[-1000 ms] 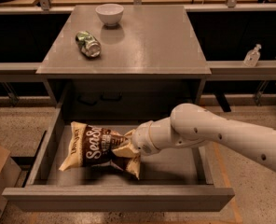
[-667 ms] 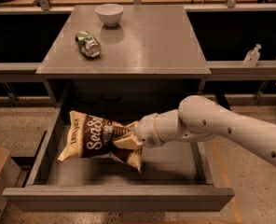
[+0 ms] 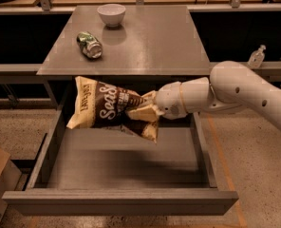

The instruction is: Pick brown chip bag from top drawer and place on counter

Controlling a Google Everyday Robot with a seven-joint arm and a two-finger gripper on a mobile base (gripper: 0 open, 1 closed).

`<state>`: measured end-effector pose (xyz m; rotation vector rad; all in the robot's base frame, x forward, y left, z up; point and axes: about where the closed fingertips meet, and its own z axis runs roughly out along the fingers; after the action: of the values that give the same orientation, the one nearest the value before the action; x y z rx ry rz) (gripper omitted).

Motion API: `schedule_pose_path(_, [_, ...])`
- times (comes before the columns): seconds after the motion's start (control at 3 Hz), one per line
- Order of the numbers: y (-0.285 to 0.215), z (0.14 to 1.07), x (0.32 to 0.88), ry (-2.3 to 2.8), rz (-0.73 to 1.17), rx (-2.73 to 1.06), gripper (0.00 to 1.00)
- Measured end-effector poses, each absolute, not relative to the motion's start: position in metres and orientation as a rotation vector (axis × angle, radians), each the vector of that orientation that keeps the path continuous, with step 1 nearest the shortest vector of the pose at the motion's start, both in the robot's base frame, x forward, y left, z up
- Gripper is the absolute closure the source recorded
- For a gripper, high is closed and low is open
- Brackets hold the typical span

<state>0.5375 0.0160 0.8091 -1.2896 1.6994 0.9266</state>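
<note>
Gripper (image 3: 147, 109) on white rounded robot arm (image 3: 235, 91), reaching in from 3 o'clock, fingers pinched on the cream right-hand edge of crinkly dark brown chip bag (image 3: 107, 109) with white script. Holds the bag tilted in the air above the flat floor of wide grey top drawer (image 3: 121, 201), open toward 6 o'clock. At 12 o'clock, square grey matte counter (image 3: 150, 37), bearing crushed green can (image 3: 89, 44) and white bowl (image 3: 111, 14).

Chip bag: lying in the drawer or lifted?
Lifted: the brown chip bag hangs above the top drawer floor, one end held by the gripper.
</note>
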Motion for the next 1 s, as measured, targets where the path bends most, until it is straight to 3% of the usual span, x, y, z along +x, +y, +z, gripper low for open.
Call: schedule_pose_path(1.0, [-0.025, 0.954, 0.600, 1.506, 0.802, -1.350, 1.00])
